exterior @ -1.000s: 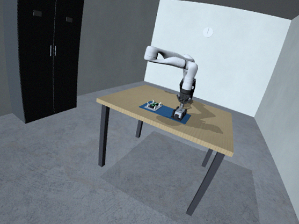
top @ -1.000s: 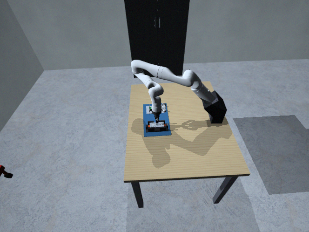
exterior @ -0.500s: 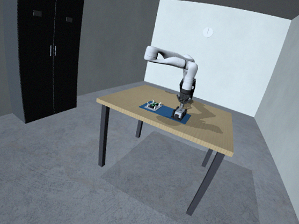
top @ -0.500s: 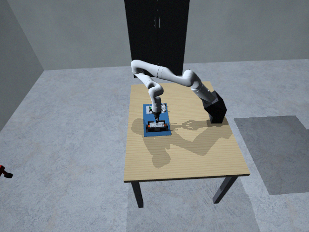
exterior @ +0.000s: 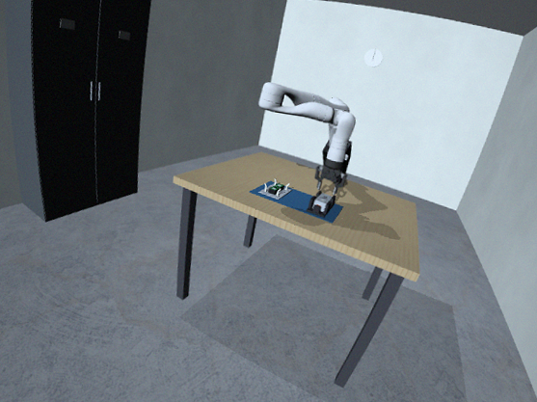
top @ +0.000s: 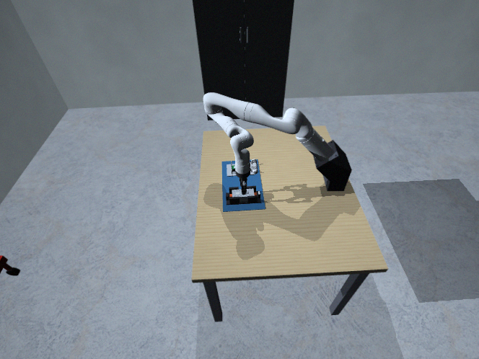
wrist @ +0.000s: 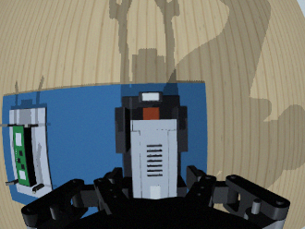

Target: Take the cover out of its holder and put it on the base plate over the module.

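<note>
The grey cover [wrist: 151,149] [top: 251,192] [exterior: 322,202] with vent slots sits in its black holder [wrist: 121,123] [top: 231,200] on the right part of the blue mat [wrist: 80,128] [top: 243,207] [exterior: 295,200]. My gripper [wrist: 154,176] [top: 243,189] [exterior: 325,191] is open. It hangs just over the cover, with one finger on each side of the cover's near end. The white base plate [wrist: 38,147] [top: 254,168] [exterior: 267,191] with the green module [wrist: 21,152] [top: 232,167] [exterior: 276,187] lies uncovered on the other end of the mat.
The mat lies on a wooden table [top: 286,247] [exterior: 373,240]. The arm's black base [top: 335,169] stands near the middle of the table's right edge. Thin posts stick up at the base plate's corners. A black cabinet [exterior: 71,85] stands by the wall.
</note>
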Available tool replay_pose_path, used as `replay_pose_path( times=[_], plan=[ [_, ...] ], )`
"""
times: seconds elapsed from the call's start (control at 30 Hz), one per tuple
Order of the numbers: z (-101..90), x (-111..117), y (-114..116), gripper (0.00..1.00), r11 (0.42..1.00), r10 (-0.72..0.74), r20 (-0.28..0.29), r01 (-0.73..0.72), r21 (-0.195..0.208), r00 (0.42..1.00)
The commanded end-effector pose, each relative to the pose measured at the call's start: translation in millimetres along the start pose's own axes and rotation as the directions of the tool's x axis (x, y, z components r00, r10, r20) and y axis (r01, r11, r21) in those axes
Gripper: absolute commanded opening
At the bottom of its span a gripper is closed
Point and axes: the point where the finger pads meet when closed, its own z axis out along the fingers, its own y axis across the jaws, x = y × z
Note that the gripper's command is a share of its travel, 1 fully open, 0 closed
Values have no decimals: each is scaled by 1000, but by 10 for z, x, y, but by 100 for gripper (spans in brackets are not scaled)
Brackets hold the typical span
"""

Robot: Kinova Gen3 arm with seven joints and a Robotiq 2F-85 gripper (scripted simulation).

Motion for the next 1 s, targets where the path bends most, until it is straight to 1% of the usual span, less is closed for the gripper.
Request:
replay_pose_path(
  times=[0.0, 0.63, 0.97],
  plan=[
    [-3, -3, 1, 100, 1000, 0, 1, 0, 0, 1000],
    [-3, -3, 1, 100, 1000, 0, 1, 0, 0, 1000],
    [496, -31, -21, 100, 1000, 1, 8, -1, 6, 1000]
  ],
)
